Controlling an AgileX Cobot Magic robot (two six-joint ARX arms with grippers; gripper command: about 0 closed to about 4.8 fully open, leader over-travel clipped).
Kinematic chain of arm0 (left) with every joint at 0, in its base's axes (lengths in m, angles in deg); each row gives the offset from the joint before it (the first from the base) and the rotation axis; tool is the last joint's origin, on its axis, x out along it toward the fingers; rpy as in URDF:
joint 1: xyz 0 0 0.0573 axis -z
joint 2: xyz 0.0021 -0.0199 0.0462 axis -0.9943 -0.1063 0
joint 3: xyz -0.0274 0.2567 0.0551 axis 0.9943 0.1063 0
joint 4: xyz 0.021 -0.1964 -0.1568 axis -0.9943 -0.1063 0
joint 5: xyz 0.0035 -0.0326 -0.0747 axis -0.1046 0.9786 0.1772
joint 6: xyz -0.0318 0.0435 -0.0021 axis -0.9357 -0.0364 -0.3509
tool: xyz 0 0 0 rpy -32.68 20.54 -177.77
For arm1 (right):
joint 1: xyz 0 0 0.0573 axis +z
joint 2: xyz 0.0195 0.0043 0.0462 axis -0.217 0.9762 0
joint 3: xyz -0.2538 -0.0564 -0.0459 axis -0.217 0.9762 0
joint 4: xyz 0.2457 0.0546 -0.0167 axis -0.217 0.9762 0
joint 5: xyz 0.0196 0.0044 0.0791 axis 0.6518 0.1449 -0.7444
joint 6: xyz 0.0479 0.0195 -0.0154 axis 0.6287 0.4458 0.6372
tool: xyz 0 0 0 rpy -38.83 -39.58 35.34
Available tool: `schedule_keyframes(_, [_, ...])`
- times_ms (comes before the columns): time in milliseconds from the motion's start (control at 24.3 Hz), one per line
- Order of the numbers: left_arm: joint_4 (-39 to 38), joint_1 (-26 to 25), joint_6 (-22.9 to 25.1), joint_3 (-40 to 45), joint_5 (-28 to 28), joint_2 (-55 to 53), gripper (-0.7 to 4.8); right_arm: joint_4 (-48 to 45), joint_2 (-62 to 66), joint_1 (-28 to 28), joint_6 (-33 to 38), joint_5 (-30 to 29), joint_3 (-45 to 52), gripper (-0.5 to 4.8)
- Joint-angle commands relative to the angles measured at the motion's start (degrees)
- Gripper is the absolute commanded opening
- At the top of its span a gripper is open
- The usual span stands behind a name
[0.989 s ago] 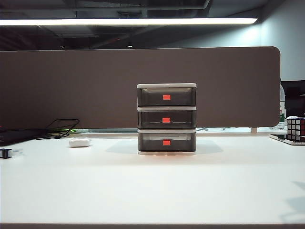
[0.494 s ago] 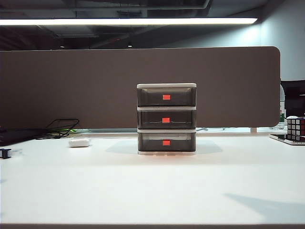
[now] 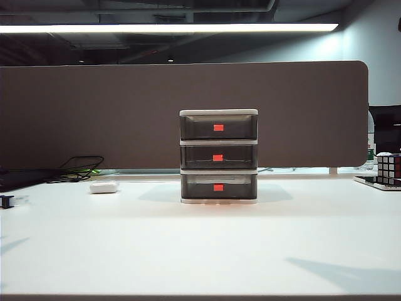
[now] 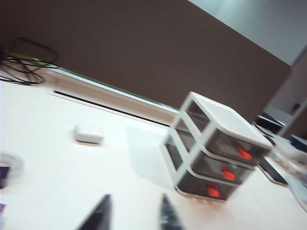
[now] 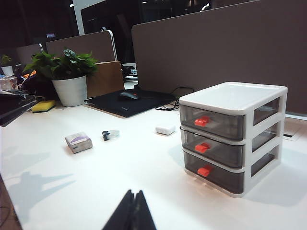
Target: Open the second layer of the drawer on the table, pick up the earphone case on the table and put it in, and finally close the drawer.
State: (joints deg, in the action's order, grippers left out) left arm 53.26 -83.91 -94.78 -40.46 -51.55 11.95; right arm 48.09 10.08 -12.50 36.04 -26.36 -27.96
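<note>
We judged the chief risk to be the wrong tier: the three drawers of the drawer (image 3: 218, 157) looked alike, and the second layer (image 3: 218, 155) sat tightly between its neighbours, so a tool coming in slightly high or low could catch another red tab (image 3: 218, 158). A hard pull might also drag the light unit across the surface (image 3: 200, 251) rather than slide the tier out. The earphone case (image 3: 104, 187) lay on the surface well to the left of the unit, small and glossy, and we thought it could slip from a pinch. The left tool (image 4: 132, 215) hung above the surface with its fingers apart, holding nothing. The right tool (image 5: 133, 211) had its fingers pressed together, empty, short of the drawers.
</note>
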Motion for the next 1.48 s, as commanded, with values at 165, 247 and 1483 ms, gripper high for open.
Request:
schedule_keyframes(165, [0.8, 0.0, 1.7, -0.2, 4.4, 0.0, 1.22, 5.4, -0.1, 8.4, 0.2, 2.2, 0.4, -0.01])
schedule_keyframes(247, [0.8, 0.0, 0.8, -0.2, 4.7, 0.0, 1.22, 6.3, -0.1, 11.6, 0.2, 4.8, 0.4, -0.01])
schedule_keyframes(1483, [7.3, -0.1, 14.6, -13.8, 7.1, -18.6, 3.5, 6.3, 0.1, 33.3, -2.4, 27.5, 0.2, -0.02])
